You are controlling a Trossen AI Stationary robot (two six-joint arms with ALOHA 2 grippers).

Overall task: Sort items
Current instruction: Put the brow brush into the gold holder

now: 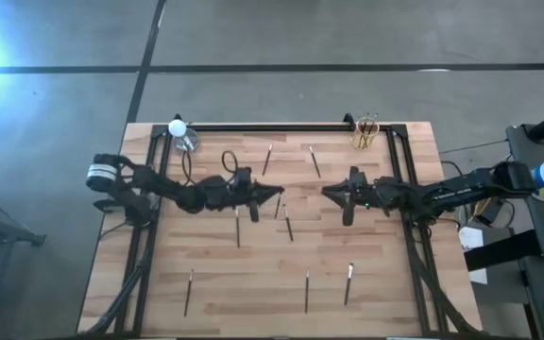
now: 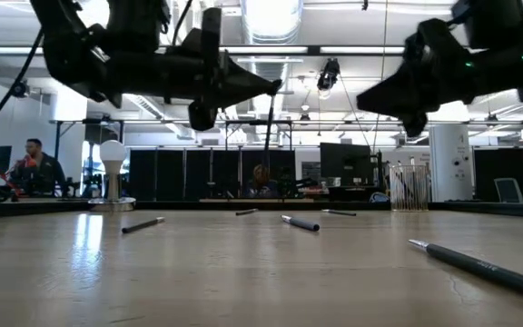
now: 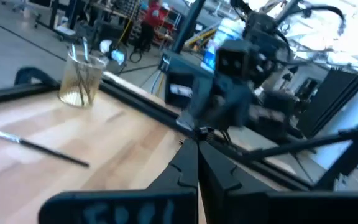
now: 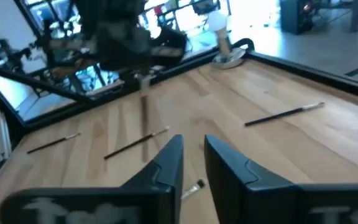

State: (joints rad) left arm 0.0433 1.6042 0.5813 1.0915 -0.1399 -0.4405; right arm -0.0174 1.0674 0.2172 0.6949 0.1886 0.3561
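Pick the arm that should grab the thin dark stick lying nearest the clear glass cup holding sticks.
Right, probably. The right gripper hovers close to that thin dark stick with open jaws, empty. The left gripper is shut on a hanging dark stick.

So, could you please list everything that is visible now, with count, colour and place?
table: one, pale wood, under both arms.
loose sticks: seven, dark and thin, scattered flat on the table.
held stick: one, dark, hanging from the left gripper.
glass cup: one, clear, far right corner, sticks standing inside.
lamp stand: one, far left corner.
white bulb: one, on the lamp stand.
people: at least two, in the room behind.
left gripper: shut, mid-table.
right gripper: open, mid-table, facing the left.
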